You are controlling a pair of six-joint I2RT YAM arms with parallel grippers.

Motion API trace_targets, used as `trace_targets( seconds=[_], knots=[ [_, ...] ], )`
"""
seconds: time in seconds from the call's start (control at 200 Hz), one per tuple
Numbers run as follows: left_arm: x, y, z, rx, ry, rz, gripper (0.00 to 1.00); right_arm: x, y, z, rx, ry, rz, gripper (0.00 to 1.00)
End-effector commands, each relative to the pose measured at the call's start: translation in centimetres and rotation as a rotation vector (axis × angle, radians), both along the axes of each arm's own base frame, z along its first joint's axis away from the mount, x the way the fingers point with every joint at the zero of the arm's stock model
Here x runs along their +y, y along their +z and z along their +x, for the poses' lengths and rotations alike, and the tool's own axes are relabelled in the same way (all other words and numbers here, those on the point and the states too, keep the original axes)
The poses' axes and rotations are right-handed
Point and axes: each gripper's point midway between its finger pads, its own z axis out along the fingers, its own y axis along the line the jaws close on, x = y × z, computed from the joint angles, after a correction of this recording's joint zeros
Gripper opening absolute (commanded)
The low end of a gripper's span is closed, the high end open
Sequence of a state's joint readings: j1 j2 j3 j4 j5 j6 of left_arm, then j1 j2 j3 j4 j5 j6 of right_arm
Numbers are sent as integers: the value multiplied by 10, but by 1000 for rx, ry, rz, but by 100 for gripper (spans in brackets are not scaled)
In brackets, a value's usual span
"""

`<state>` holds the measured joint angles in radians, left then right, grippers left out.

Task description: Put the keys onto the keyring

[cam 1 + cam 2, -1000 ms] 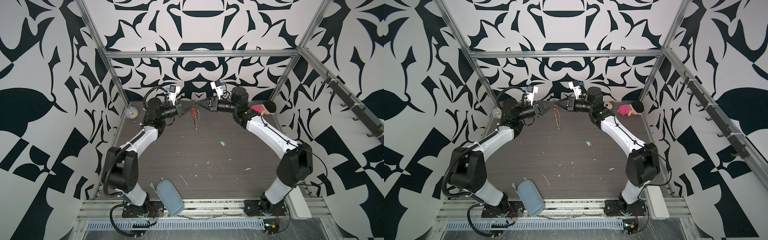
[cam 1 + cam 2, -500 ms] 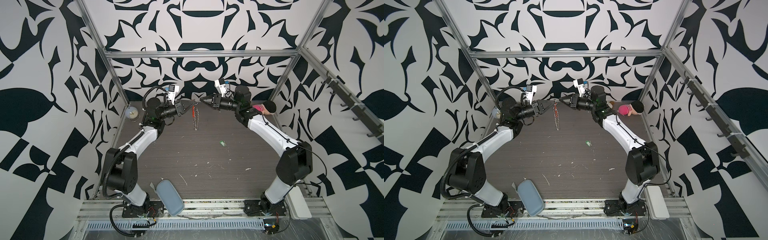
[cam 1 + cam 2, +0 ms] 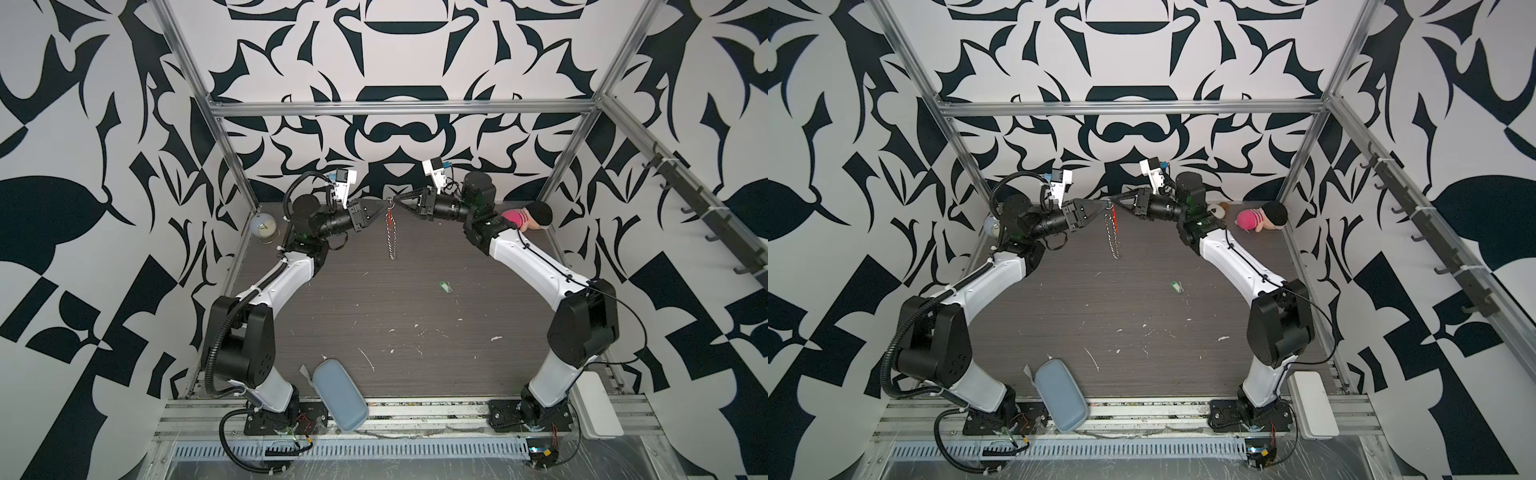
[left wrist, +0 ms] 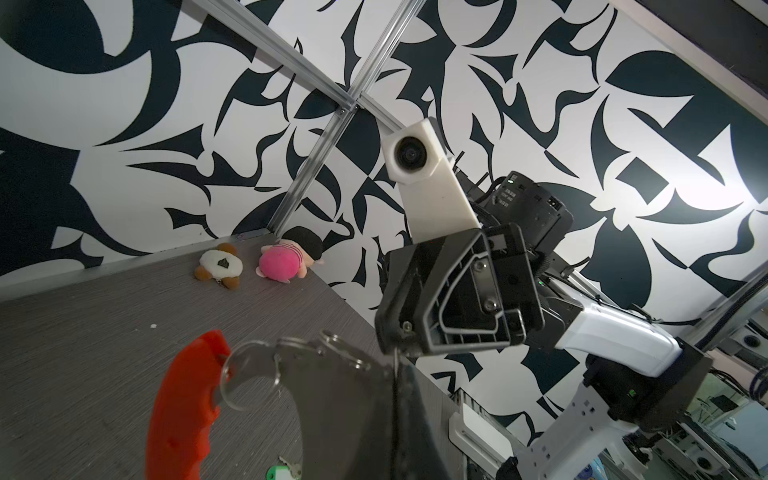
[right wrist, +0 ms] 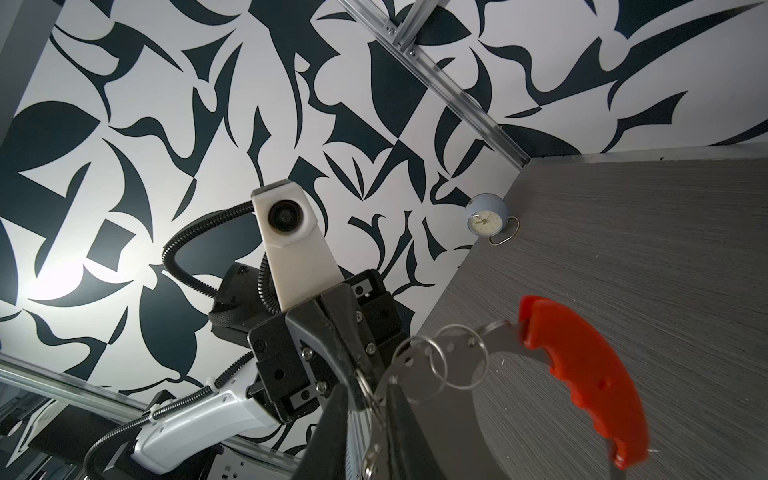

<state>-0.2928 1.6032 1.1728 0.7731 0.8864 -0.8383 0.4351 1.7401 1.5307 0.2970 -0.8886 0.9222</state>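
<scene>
At the counter's near edge a blue-grey case [image 3: 340, 395] lies half over the rim, left of the middle, and a white box [image 3: 598, 409] sits off the near right corner. Farther in, the keys [image 3: 446, 286], with their green tag, lie flat on the counter right of the middle, apart from both arms. Beyond them, above the far middle of the counter, the keyring [image 3: 390, 237] hangs in the air with its red bar upright and its small rings dangling. The left gripper [image 3: 381, 208] is clenched on the keyring's top end. The right gripper [image 3: 397, 200] meets it there from the other side, jaws slightly apart with a small ring's wire between them. Whether it pinches that ring I cannot tell. A pale blue clock [image 3: 264, 226] stands in the far left corner. In the far right corner lie a pink plush toy [image 3: 528, 215] and a brown-and-white plush toy [image 3: 1219, 210].
</scene>
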Motion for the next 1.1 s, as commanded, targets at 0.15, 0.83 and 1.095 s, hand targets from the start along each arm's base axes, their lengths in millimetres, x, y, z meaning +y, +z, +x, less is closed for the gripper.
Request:
trace_targets(
  seconds=[0.15, 0.83, 1.095],
  knots=[
    [3, 38, -11, -99, -9, -38, 0, 6, 29, -13, -86, 41, 39, 22],
    [23, 33, 16, -7, 115, -94, 22, 9, 51, -6, -167, 33, 135, 0],
    [39, 31, 19, 19, 148, -118, 5, 10, 55, -2, -178, 30, 157, 0]
  ],
)
